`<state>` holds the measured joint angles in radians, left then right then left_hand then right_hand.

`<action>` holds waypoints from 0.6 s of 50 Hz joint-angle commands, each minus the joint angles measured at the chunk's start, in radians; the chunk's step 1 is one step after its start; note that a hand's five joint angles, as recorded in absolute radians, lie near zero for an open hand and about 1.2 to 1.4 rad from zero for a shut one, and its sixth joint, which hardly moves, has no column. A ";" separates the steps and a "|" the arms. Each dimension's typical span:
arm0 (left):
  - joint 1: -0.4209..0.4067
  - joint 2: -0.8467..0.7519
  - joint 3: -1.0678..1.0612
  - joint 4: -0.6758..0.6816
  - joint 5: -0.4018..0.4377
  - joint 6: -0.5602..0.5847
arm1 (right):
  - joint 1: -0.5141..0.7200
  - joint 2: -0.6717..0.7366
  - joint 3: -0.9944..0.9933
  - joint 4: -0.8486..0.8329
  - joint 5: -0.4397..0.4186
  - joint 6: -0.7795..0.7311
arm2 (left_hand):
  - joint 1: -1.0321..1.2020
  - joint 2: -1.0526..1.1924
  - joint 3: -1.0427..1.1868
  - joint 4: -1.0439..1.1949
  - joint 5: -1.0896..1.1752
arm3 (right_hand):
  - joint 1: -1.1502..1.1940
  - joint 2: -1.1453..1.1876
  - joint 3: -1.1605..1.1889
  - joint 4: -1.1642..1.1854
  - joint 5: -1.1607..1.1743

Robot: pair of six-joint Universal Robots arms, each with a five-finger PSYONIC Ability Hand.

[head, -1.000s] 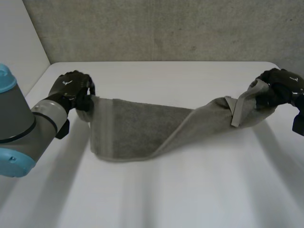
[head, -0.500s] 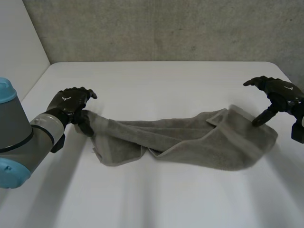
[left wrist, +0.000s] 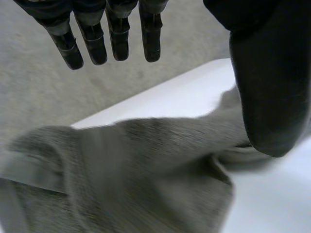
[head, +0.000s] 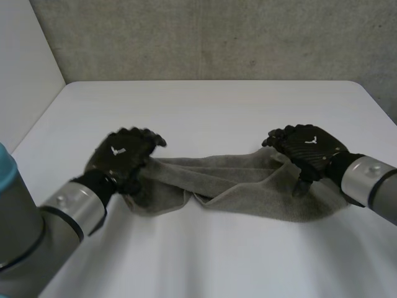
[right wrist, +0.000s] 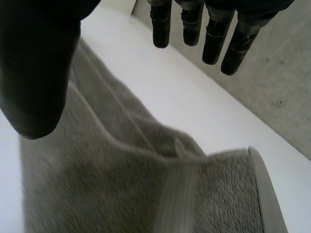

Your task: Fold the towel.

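Observation:
A grey towel (head: 248, 189) lies bunched in a long, loosely rumpled strip across the white table (head: 205, 105). My left hand (head: 122, 158) hovers over the towel's left end with straight, spread fingers and nothing in its grasp. In the left wrist view the fingers (left wrist: 116, 43) and thumb stand apart above the towel (left wrist: 146, 170). My right hand (head: 308, 149) is over the towel's right part, open too. From the right wrist, its fingers (right wrist: 214, 39) stand straight above a hemmed fold of the towel (right wrist: 146, 189).
A grey wall (head: 217, 37) rises behind the table's far edge. My left arm (head: 37, 236) comes in at the near left and my right forearm (head: 372, 183) at the right edge. Bare tabletop stretches in front of and behind the towel.
Both hands have let go of the towel's ends. The towel has dropped from a stretched hang to a bunched strip on the table. Both hands have moved inward over it.

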<state>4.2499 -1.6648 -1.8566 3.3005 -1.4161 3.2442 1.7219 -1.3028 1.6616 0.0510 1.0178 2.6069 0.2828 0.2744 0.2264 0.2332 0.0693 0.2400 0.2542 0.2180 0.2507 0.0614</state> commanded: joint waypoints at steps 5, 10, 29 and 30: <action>-0.103 -0.128 -0.030 0.017 -0.027 0.002 | 0.059 0.276 -0.206 0.001 0.177 -0.215 | -0.016 -0.008 -0.052 -0.059 0.023 | -0.065 -0.080 -0.044 -0.076 -0.061; -0.139 -0.184 -0.015 0.040 -0.105 0.002 | 0.061 0.344 -0.276 0.003 0.228 -0.248 | -0.016 -0.008 -0.052 -0.059 0.023 | 0.038 0.024 -0.044 -0.076 0.042; -0.186 -0.426 0.180 0.082 -0.184 0.002 | 0.029 0.309 -0.272 0.010 0.242 -0.252 | -0.028 -0.020 -0.052 -0.059 0.011 | 1.156 1.142 -0.044 -0.076 1.160; -0.186 -0.426 0.180 0.082 -0.184 0.002 | 0.028 0.309 -0.272 0.010 0.242 -0.252 | -0.028 -0.020 -0.052 -0.059 0.011 | 1.156 1.142 -0.044 -0.076 1.160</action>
<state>4.0620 -2.0308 -1.7402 3.3742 -1.5793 3.2449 1.7681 -0.9585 1.3534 0.0610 1.2629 2.3495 0.2828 0.2744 0.2265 0.2331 0.0783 1.3173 1.3234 0.2180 0.2507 1.1574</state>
